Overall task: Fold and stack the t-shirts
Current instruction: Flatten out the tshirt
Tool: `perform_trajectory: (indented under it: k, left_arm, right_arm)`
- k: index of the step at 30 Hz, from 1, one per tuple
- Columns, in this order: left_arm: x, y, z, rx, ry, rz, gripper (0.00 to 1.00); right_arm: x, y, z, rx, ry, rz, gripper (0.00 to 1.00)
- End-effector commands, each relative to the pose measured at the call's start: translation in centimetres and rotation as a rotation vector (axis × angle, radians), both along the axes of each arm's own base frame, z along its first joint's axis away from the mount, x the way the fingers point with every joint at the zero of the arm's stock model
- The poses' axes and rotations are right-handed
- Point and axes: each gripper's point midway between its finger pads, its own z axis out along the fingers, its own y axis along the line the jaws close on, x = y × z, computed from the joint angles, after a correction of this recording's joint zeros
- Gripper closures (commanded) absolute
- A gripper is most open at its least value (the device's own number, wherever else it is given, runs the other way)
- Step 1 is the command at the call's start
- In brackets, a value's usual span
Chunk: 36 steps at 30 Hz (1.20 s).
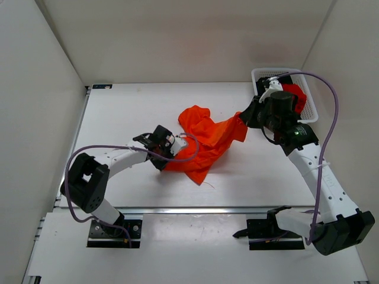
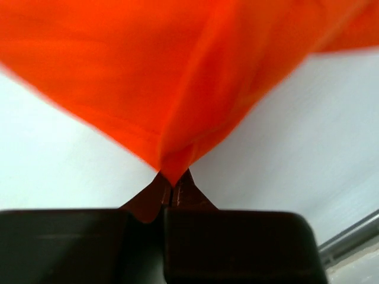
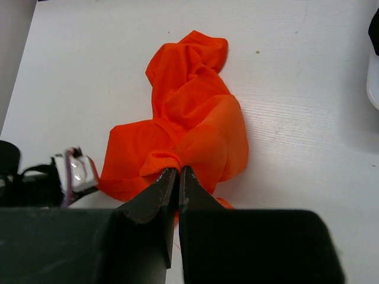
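The bright orange t-shirt (image 1: 204, 139) is crumpled and stretched above the middle of the table between both grippers. My left gripper (image 1: 169, 155) is shut on its lower left corner; in the left wrist view the orange cloth (image 2: 177, 77) rises from the closed tips (image 2: 173, 184). My right gripper (image 1: 244, 118) is shut on a bunched edge at the shirt's right end, seen in the right wrist view (image 3: 179, 171) with the shirt (image 3: 189, 118) hanging beyond. A red t-shirt (image 1: 296, 94) lies in the basket with black cloth (image 1: 283, 78) beside it.
A white mesh basket (image 1: 312, 109) stands at the far right corner of the table, just behind my right arm. White walls close in the table on the left, back and right. A purple cable loops along each arm.
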Motion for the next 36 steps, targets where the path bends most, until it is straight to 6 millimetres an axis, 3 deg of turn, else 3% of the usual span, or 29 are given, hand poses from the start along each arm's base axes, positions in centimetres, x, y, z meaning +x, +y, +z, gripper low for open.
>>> perform_trajectory:
  k: [1, 2, 3, 4, 5, 6, 8, 9, 10, 11, 14, 15, 17, 18, 19, 20, 21, 22, 24, 25, 26, 27, 28, 29, 31, 32, 34, 36]
  left_arm:
    - [5.2, -0.4, 6.7, -0.162, -0.142, 0.157, 1.0]
    - [7.3, -0.3, 9.4, -0.206, -0.215, 0.197, 1.0]
    - [8.9, 0.7, 11.1, -0.223, -0.263, 0.256, 1.0]
    - [11.1, 0.8, 14.8, -0.274, -0.358, 0.282, 1.0]
    - [14.4, 3.5, 18.7, -0.29, -0.471, 0.386, 1.0]
    - [15.6, 4.7, 21.0, -0.304, -0.523, 0.429, 1.0]
    - [19.4, 7.0, 29.7, -0.386, -0.695, 0.527, 1.0]
    - [20.8, 9.7, 34.4, -0.423, -0.792, 0.612, 1.0]
    - [21.2, 11.1, 38.7, -0.467, -0.876, 0.648, 1.0]
    - [21.1, 12.0, 42.4, -0.491, -0.959, 0.652, 1.0]
    - [19.5, 12.0, 46.8, -0.469, -1.093, 0.61, 1.0]
    - [18.2, 12.1, 47.9, -0.462, -1.136, 0.586, 1.0]
    - [16.7, 11.0, 46.5, -0.438, -1.118, 0.538, 1.0]
    - [15.6, 10.8, 44.5, -0.406, -1.085, 0.513, 1.0]
    - [14.5, 10.3, 41.7, -0.381, -1.038, 0.481, 1.0]
    - [13.7, 9.9, 40.5, -0.369, -1.021, 0.466, 1.0]
    - [12.5, 10.4, 37.4, -0.326, -0.981, 0.471, 1.0]
    - [11.6, 10.3, 36.2, -0.315, -0.966, 0.459, 1.0]
    - [8.6, 11.1, 30.6, -0.262, -0.883, 0.467, 1.0]
    - [6.9, 11.7, 27.7, -0.231, -0.823, 0.47, 1.0]
    - [6.1, 12.3, 26.4, -0.219, -0.795, 0.478, 1.0]
    - [4.4, 12.8, 23.7, -0.193, -0.734, 0.473, 1.0]
    - [2.6, 13.4, 21.1, -0.158, -0.675, 0.47, 1.0]
    - [1.7, 13.5, 20.1, -0.145, -0.647, 0.462, 1.0]
    - [-2.0, 14.2, 15.1, -0.073, -0.516, 0.427, 1.0]
    - [-2.8, 14.5, 14.2, -0.049, -0.498, 0.414, 1.0]
    - [-2.5, 14.9, 15.3, -0.089, -0.527, 0.438, 1.0]
    - [-2.3, 14.8, 13.9, -0.031, -0.498, 0.423, 1.0]
  right_arm:
    - [0.8, -0.2, 0.8, 0.052, -0.032, 0.012, 1.0]
    - [1.3, -0.4, 1.0, 0.055, -0.037, 0.016, 1.0]
    - [1.7, -0.4, 2.4, 0.049, -0.069, 0.026, 1.0]
    - [2.6, -0.3, 3.4, 0.034, -0.082, 0.034, 1.0]
    - [3.7, -0.6, 5.1, -0.005, -0.116, 0.031, 1.0]
    - [4.3, -1.2, 6.2, -0.039, -0.14, 0.023, 1.0]
    - [6.7, -3.0, 11.2, -0.065, -0.225, -0.019, 0.99]
    - [7.7, -4.3, 14.0, -0.045, -0.287, -0.041, 1.0]
    - [8.2, -5.3, 15.1, -0.029, -0.309, -0.055, 1.0]
    - [7.9, -5.4, 18.3, -0.009, -0.387, -0.059, 1.0]
    - [7.5, -7.5, 22.3, -0.007, -0.484, -0.113, 1.0]
    - [7.1, -7.6, 22.6, -0.006, -0.49, -0.118, 1.0]
    - [6.0, -6.7, 20.5, -0.002, -0.446, -0.086, 1.0]
    - [5.0, -6.0, 18.1, -0.013, -0.396, -0.069, 1.0]
    - [3.5, -5.1, 17.8, -0.024, -0.406, -0.047, 1.0]
    - [3.6, -4.5, 13.4, -0.028, -0.313, -0.043, 1.0]
    - [2.2, -3.6, 10.0, -0.037, -0.256, -0.016, 1.0]
    - [1.3, -3.1, 8.8, -0.009, -0.225, -0.014, 1.0]
    - [-2.0, -1.7, 2.6, 0.038, -0.091, 0.014, 1.0]
    - [-3.0, -1.5, 1.1, 0.047, -0.054, 0.009, 1.0]
    - [-4.7, -0.9, -1.7, 0.07, 0.012, 0.016, 1.0]
    - [-6.5, -0.5, -4.6, 0.089, 0.089, 0.008, 1.0]
    - [-7.6, -0.2, -5.7, 0.111, 0.119, 0.014, 1.0]
    - [-9.4, 0.1, -7.9, 0.147, 0.187, 0.009, 1.0]
    - [-12.2, 0.4, -11.9, 0.199, 0.3, 0.011, 1.0]
    - [-12.9, 0.4, -12.5, 0.234, 0.33, 0.0, 1.0]
    - [-14.2, 0.2, -14.9, 0.243, 0.392, -0.002, 1.0]
    - [-14.0, 0.3, -15.3, 0.245, 0.398, 0.024, 1.0]
